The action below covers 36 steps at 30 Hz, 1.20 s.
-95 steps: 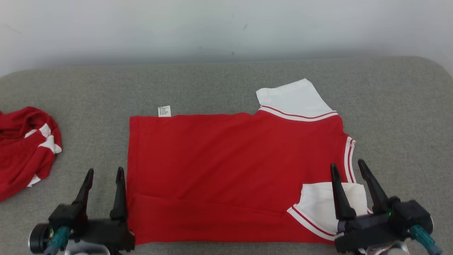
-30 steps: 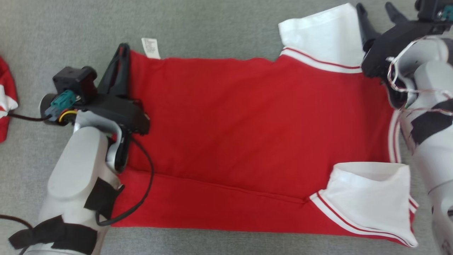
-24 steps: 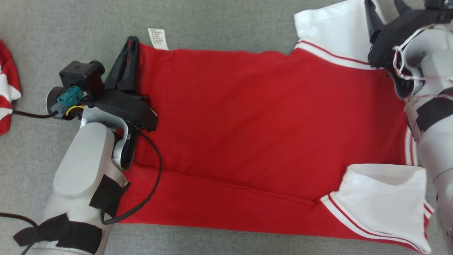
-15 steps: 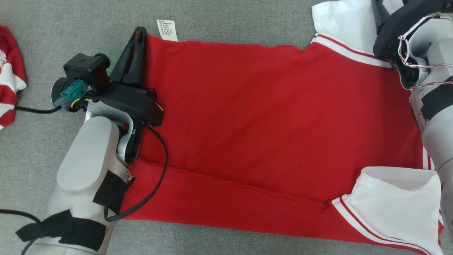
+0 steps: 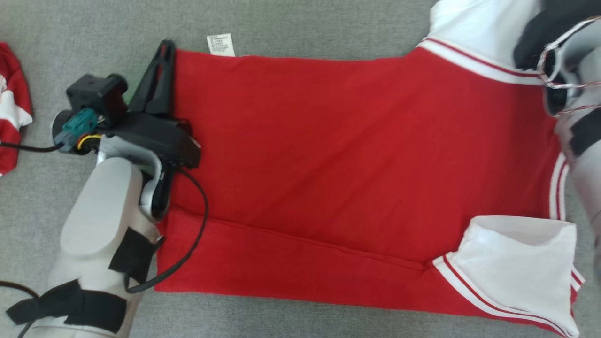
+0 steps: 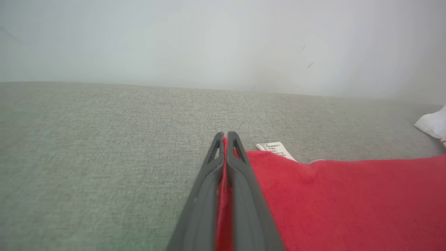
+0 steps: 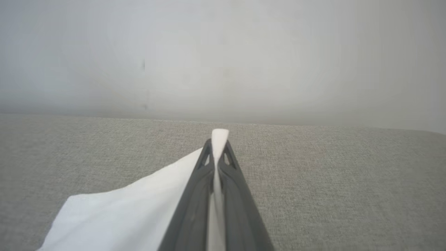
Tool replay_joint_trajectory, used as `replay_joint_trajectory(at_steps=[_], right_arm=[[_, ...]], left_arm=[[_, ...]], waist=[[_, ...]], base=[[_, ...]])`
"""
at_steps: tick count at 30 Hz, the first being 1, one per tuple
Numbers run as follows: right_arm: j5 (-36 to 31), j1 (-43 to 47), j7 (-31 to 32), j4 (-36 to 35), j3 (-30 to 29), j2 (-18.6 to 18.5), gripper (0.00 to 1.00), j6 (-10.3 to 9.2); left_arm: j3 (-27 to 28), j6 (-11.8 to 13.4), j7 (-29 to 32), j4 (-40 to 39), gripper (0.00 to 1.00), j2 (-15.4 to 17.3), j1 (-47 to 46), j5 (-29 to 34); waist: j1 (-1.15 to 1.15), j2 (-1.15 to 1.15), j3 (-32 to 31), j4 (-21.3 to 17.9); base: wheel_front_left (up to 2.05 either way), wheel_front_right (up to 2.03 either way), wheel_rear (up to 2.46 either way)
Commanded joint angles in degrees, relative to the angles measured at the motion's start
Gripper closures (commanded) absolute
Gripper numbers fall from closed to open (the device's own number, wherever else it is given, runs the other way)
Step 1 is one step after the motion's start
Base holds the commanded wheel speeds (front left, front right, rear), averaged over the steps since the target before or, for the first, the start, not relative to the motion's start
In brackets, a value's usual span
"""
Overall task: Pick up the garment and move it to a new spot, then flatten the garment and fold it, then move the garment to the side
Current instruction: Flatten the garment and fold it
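Head view: garment (image 5: 328, 155) lies flat on the grey fabric surface (image 5: 305, 19). Its red body is spread wide, with a folded strip along its 6 o'clock edge.

Left gripper (image 5: 164, 47) is at the garment's 10 o'clock corner, fingers closed on the red hem. The left wrist view confirms it: red cloth is pinched between the two fingers (image 6: 209, 181). Same grip as a second ago, no change.

Right gripper (image 7: 219, 139) has changed. A second ago its fingers stood apart just beside the far sleeve (image 5: 474, 23). Now they are clamped on that sleeve's white edge, and cloth pokes past the tips in the right wrist view. In the head view its black body sits over the sleeve at 1 o'clock.

Three seconds back both grippers sat open at the garment's near edge, at 7 and 5 o'clock. Now both are up at the far edge.

Care label (image 5: 220, 44) is at 11 o'clock, near the left fingertips, lying on the grey surface. Near sleeve (image 5: 516, 267) is at 4 o'clock, lying loose with nothing touching it. Second red garment (image 5: 11, 108) is at 9 o'clock by the frame edge, well apart.

The whole head picture has shifted since the earlier frames, which is camera motion. The garment's layout looks the same.
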Motion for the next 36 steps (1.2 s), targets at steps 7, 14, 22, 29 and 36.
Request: replay_joint_trajectory(at_steps=[7,14,22,29,36], right_arm=[[3.1,5.2,-4.3,-3.1,2.9,2.7,1.00,0.05],[10.9,14.5,-5.7,-13.4,8.4,1.4,1.00,0.05],[22.0,30.3,-5.8,-33.7,12.1,-3.7,1.00,0.05],[27.0,42.2,-5.7,-47.0,10.1,-6.3,1.00,0.06],[28.8,53.4,-5.7,-56.7,7.4,-6.1,1.00,0.05]], left_arm=[[0.7,0.2,-0.1,0.5,1.00,1.4,2.1,-0.3],[1.2,0.2,-0.1,1.1,1.00,2.5,4.3,-1.4],[2.1,0.2,-0.1,0.2,1.00,4.3,8.6,-2.1],[3.1,0.2,-0.1,-0.3,1.00,4.7,10.9,-2.0],[3.9,0.2,-0.1,-2.1,1.00,4.8,14.4,-2.0]], waist=[[0.00,0.00,-3.2,-2.3],[0.00,0.00,-6.5,-4.0],[0.00,0.00,-9.6,-6.0],[0.00,0.00,-11.1,-6.8],[0.00,0.00,-13.4,-7.3]], base=[[0.00,0.00,0.00],[0.00,0.00,0.00],[0.00,0.00,0.00],[0.00,0.00,0.00],[0.00,0.00,0.00]])
